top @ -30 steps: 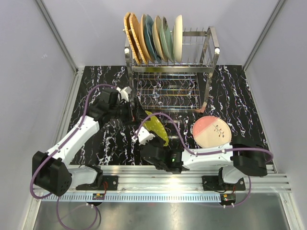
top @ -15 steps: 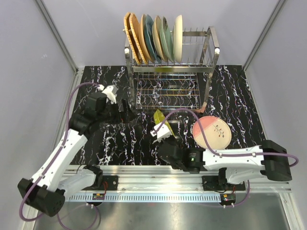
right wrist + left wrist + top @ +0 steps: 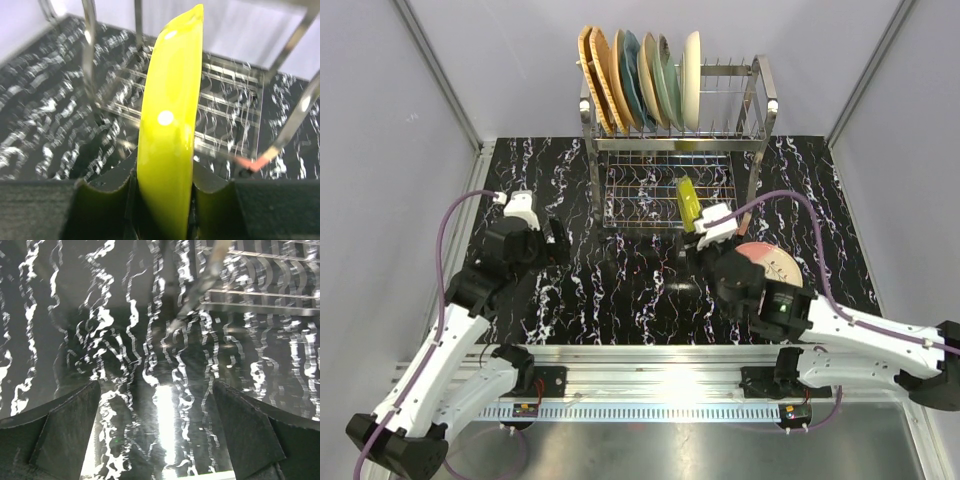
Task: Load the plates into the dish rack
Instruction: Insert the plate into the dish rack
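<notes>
The steel wire dish rack (image 3: 760, 100) stands at the back with several plates (image 3: 640, 80) upright in its top tines, toward the left. My right gripper (image 3: 695, 228) is shut on a yellow-green plate (image 3: 688, 200), held on edge and upright just in front of the rack's lower shelf; in the right wrist view the plate (image 3: 170, 130) sits clamped between both fingers (image 3: 107, 192). A pink-edged cream plate (image 3: 775, 262) lies flat on the table, partly under the right arm. My left gripper (image 3: 558, 243) is open and empty over the table, left of the rack (image 3: 260, 295).
The black marbled table (image 3: 620, 290) has raised rails along its left and right sides. Grey walls close in on both sides and behind the rack. The rack's lower grid shelf (image 3: 650, 195) holds nothing that I can see.
My right arm has swung right and toward the rack, carrying the yellow-green plate from mid-table up to the rack's front. My left arm has pulled back to the left, away from it.
</notes>
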You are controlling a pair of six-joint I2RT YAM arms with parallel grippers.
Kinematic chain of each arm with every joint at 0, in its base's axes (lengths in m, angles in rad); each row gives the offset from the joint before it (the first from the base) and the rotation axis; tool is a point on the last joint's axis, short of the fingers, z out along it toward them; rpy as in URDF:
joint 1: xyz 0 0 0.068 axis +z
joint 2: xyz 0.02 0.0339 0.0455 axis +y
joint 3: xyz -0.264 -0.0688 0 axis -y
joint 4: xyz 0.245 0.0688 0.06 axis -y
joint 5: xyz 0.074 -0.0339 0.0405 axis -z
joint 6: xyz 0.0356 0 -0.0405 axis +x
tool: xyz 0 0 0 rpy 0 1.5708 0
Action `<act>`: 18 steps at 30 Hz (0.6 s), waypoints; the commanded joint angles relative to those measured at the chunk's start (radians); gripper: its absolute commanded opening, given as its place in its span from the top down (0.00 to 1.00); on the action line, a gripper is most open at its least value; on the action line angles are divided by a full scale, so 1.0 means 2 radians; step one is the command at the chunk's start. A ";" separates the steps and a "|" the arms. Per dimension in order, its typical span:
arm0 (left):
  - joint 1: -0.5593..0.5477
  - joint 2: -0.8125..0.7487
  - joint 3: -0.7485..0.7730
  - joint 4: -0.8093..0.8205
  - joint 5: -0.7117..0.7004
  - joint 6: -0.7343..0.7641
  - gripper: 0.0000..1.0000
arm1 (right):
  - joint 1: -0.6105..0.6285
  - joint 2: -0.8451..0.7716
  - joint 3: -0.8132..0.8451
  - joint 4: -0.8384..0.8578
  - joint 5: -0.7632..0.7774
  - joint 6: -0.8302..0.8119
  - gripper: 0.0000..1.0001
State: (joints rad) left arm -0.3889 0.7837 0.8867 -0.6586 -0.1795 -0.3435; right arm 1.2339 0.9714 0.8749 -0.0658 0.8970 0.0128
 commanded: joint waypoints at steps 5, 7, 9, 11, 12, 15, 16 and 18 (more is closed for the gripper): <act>0.004 0.024 0.002 0.019 -0.061 0.014 0.01 | -0.035 -0.030 0.143 0.064 -0.087 -0.095 1.00; 0.007 0.025 0.002 0.017 -0.073 0.010 0.01 | -0.049 -0.025 0.171 0.079 -0.093 -0.134 1.00; 0.010 0.022 0.001 0.018 -0.076 0.007 0.01 | -0.063 -0.014 0.204 0.093 -0.102 -0.156 1.00; 0.013 0.017 -0.001 0.020 -0.077 0.007 0.01 | -0.078 0.004 0.225 0.100 -0.115 -0.176 1.00; 0.015 0.015 -0.003 0.022 -0.077 0.008 0.01 | -0.099 0.016 0.244 0.103 -0.121 -0.177 1.00; 0.019 0.015 -0.003 0.023 -0.073 0.009 0.01 | -0.139 0.036 0.277 0.097 -0.156 -0.161 1.00; 0.020 0.016 -0.002 0.023 -0.072 0.009 0.01 | -0.167 0.049 0.284 0.093 -0.166 -0.145 1.00; 0.022 0.018 -0.002 0.022 -0.071 0.008 0.01 | -0.197 0.066 0.306 0.089 -0.200 -0.131 1.00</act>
State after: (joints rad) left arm -0.3531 0.8284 0.8673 -0.6567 -0.2939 -0.3355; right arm 0.9157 1.0706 1.3869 -0.0093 0.6239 -0.2615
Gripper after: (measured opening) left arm 0.987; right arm 0.327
